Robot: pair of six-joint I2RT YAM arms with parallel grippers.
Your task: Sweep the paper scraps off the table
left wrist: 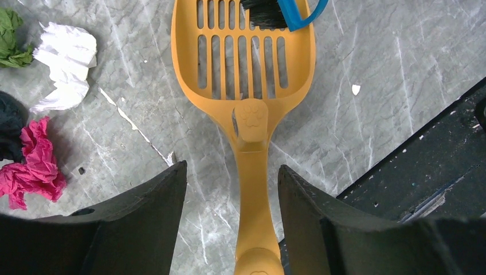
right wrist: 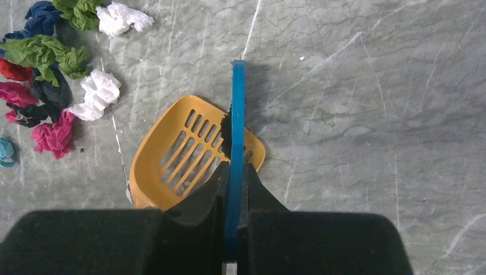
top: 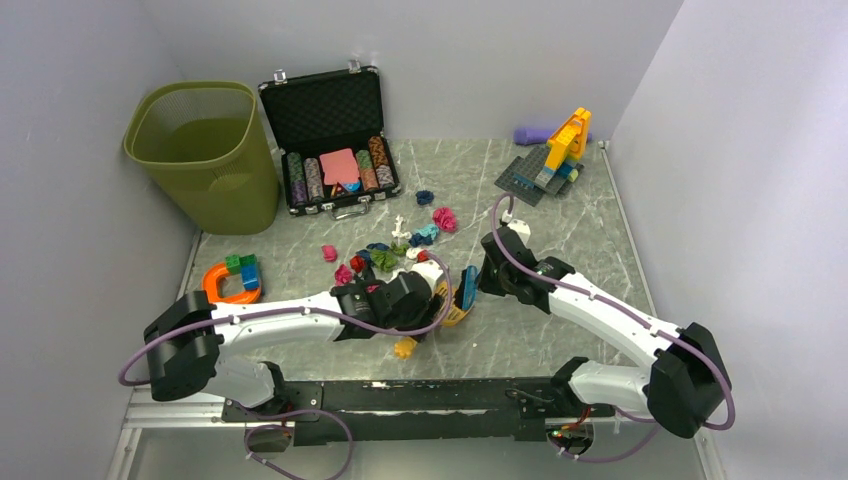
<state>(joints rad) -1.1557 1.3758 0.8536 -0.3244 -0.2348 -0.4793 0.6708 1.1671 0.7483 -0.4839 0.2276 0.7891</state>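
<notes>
Your left gripper point(left wrist: 232, 166) gapes open astride the orange scoop point(left wrist: 252, 114) handle, gripping nothing | your right gripper point(right wrist: 235, 172) pinches the blue brush point(right wrist: 236, 103) tight | paper scraps point(right wrist: 46, 51) cluster on the table point(right wrist: 372, 86) beside the scoop

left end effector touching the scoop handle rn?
Apart. Left wrist view: the left end effector has its fingers either side of the scoop handle, with table showing in both gaps.
</notes>
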